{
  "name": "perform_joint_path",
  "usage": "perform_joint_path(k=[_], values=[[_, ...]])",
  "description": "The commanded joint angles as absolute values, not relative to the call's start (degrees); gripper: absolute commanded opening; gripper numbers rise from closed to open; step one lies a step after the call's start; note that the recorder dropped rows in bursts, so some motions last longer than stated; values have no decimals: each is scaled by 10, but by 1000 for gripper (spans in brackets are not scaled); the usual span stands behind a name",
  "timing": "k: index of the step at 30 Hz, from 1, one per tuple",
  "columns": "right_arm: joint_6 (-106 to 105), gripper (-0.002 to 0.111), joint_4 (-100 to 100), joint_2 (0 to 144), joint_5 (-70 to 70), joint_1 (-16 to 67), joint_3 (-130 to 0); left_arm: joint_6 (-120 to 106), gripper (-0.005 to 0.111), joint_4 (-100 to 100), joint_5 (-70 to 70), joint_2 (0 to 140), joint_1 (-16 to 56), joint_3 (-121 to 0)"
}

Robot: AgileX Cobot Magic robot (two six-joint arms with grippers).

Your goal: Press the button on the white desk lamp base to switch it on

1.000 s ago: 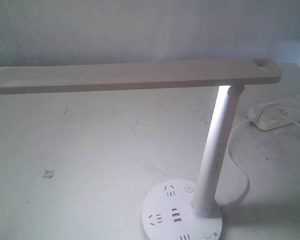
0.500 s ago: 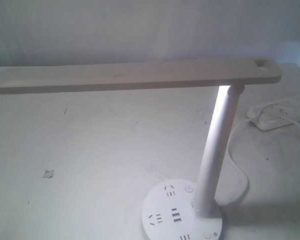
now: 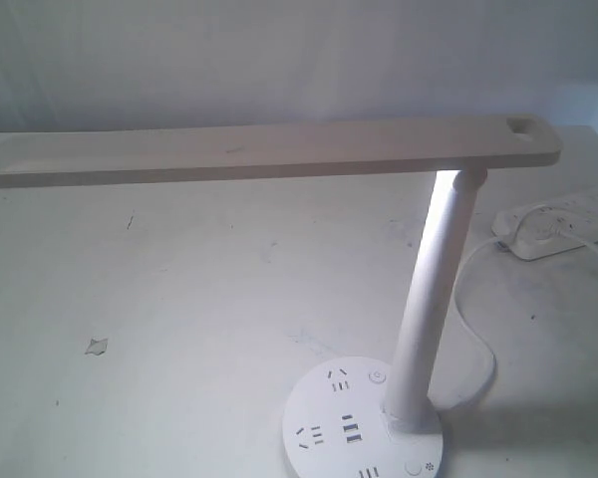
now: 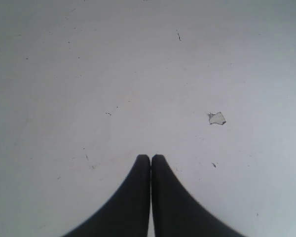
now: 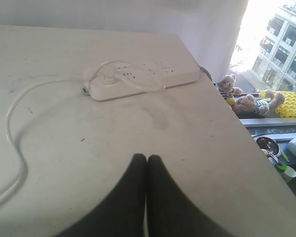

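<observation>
The white desk lamp (image 3: 434, 289) stands at the front right of the table, its long flat bar head (image 3: 269, 149) reaching left and its post lit bright. Its round white base (image 3: 319, 413) shows socket slots, USB ports and two small round buttons. The button (image 3: 413, 467) with the dotted sun-like mark sits at the base's front right; the power-symbol button (image 3: 376, 377) lies behind it, to the left of the post. Neither gripper appears in the exterior view. My left gripper (image 4: 151, 158) is shut over bare table. My right gripper (image 5: 146, 158) is shut, empty, well short of the power strip.
An oblong white power strip (image 3: 563, 227) (image 5: 143, 79) lies at the back right with the lamp's cord (image 5: 15, 128) looping from it. The table's right edge (image 5: 237, 123) drops off beside it. A small chip (image 4: 217, 118) (image 3: 98, 346) marks the tabletop on the left.
</observation>
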State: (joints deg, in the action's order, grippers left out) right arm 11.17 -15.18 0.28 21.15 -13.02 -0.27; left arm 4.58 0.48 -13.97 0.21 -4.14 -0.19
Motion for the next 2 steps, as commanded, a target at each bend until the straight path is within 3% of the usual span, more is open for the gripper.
perform_joint_path(k=[1,2], values=[[113,0,-150,0,209,-131,0,47,0,3,-141,0,-38,0],[113,0,-150,0,209,-131,0,47,0,3,-141,0,-38,0]])
